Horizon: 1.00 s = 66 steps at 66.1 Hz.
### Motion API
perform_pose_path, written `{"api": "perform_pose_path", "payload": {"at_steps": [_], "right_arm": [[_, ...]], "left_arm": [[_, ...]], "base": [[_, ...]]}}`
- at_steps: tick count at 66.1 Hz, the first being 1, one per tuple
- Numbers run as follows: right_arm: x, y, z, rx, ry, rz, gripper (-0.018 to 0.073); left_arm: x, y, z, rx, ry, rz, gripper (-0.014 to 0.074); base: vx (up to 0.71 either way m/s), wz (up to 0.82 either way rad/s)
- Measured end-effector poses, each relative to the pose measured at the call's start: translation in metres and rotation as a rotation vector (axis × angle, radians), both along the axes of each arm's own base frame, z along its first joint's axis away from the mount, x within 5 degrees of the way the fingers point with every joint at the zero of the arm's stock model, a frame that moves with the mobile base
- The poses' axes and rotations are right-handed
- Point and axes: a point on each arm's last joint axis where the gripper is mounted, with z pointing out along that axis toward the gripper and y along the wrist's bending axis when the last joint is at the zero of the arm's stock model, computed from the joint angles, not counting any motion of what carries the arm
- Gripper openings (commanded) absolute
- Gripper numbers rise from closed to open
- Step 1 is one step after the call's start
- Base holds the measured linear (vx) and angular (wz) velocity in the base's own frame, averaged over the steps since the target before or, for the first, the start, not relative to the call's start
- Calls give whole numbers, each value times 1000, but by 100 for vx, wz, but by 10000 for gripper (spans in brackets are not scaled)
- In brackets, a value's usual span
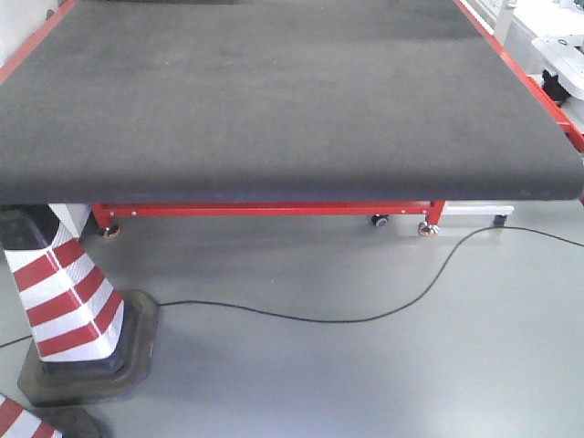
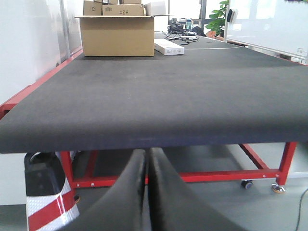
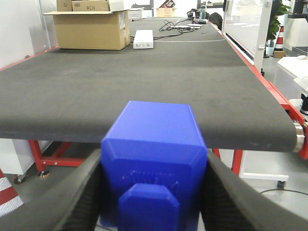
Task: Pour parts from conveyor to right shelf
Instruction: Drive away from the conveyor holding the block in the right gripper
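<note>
The conveyor belt point(image 1: 274, 100) is showing dark grey above a red frame point(image 1: 274, 209). The block point(image 3: 154, 154) is gleaming bright blue. The traffic cone point(image 1: 64, 297) is wearing red and white stripes over a black base point(image 1: 123, 360). The cardboard box point(image 2: 118, 36) is looking tan.

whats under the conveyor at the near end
Under the conveyor a red frame stands on casters; a black cable trails over the floor in front, and a red-and-white striped post stands at one corner. Farther back is hidden by the belt.
</note>
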Motion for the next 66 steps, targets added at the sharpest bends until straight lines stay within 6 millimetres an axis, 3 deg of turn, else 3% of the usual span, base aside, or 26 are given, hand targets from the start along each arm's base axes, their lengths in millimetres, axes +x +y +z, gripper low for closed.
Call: {"api": "perform_pose_path", "payload": {"at_steps": [22,66], "right_arm": [[0,0,0,0,-1,0,-5],[0,0,0,0,-1,0,-5]], "left_arm": [[0,0,0,0,0,0,-6],[0,0,0,0,0,0,-6]], "base": [[-20,-34],[-16,-90]]}}
